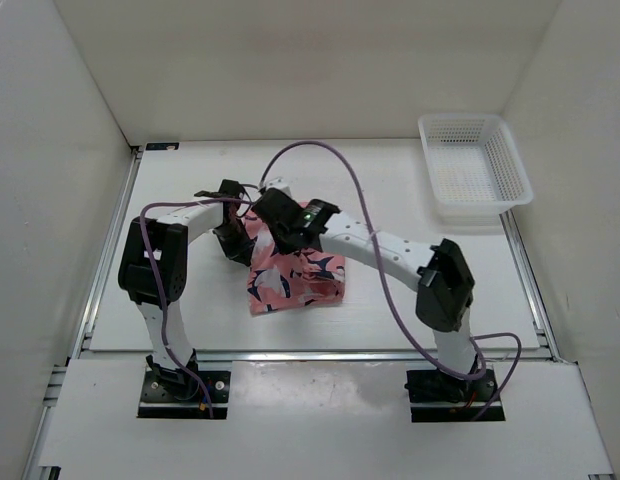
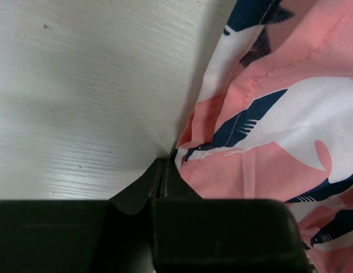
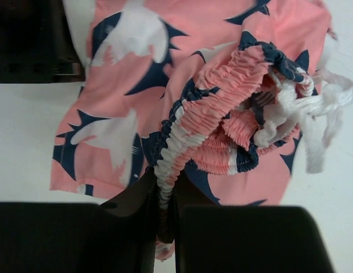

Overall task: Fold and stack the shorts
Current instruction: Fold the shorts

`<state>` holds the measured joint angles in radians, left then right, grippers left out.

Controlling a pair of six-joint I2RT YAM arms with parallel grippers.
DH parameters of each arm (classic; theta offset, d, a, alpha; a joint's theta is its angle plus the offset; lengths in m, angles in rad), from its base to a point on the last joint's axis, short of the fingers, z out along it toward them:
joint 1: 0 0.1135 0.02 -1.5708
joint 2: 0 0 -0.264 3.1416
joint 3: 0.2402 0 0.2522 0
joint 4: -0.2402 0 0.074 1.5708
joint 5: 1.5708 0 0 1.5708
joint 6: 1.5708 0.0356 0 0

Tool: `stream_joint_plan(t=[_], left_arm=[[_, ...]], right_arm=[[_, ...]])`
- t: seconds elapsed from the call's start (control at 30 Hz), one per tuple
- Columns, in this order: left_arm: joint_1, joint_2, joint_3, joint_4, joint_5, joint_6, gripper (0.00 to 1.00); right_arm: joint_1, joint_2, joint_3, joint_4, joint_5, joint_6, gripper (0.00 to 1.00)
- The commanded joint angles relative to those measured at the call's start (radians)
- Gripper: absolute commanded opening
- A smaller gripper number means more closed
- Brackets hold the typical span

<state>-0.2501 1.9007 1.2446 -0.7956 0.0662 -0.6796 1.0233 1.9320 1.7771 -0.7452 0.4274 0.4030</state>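
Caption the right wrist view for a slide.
Right gripper pinches the gathered elastic waistband of the coral shark-print shorts, white drawstring loose, above the table.

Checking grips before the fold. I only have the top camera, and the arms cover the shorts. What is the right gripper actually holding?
Observer: The right gripper is shut on the bunched elastic waistband of the shorts.
Operator: Drawstring caught in it?
Observer: No, the white drawstring hangs loose, off to one side of the fingers.
Operator: Left side?
Observer: The left gripper is shut right at a stitched edge of the cloth. I cannot tell whether any cloth is pinched.
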Motion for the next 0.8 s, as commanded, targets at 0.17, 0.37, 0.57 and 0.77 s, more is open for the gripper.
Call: stream_joint_plan(t=[0.17, 0.37, 0.57, 0.77], left_arm=[[0.008, 0.0, -0.007, 0.042, -0.009, -0.009, 0.1], [0.049, -0.109, -0.007, 0.03, 0.012, -0.009, 0.12], [0.139, -0.184, 0.087, -0.065, 0.027, 0.041, 0.58], [0.173, -0.248, 0.223, -0.181, -0.043, 0.081, 0.55]], right_arm=[[0.046, 0.177, 0.18, -0.01, -0.018, -0.026, 0.0], [0.046, 0.229, 0.212, 0.012, -0.027, -0.026, 0.15], [0.046, 0.177, 0.199, 0.023, -0.036, -0.004, 0.94], [0.046, -0.036, 0.021, 0.073, 0.005, 0.028, 0.88]])
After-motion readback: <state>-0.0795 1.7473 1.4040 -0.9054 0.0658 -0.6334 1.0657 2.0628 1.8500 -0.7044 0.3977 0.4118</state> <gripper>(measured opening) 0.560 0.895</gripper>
